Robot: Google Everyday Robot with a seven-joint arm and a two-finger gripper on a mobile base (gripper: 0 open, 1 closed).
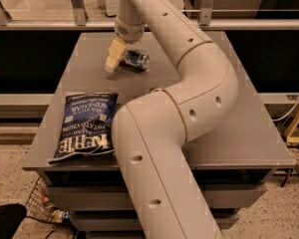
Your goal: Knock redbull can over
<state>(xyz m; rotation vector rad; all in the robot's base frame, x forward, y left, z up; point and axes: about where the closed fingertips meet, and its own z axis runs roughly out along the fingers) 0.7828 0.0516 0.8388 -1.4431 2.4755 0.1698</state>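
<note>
Lying on its side at the far end of the worktop (259,133), the redbull can (137,59) looks toppled; knock step judged done. Tool (113,59) just beside it; fully open. Next: lift clear without rolling the can.

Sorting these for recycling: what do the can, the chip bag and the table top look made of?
The redbull can, lying on its side beside the gripper toward the far side, looks like thin metal: glossy blue with silvery highlights. The chip bag seems to be plastic film, crinkled and shiny. The table top looks matte grey, laminate or painted; I can't tell which.
</note>
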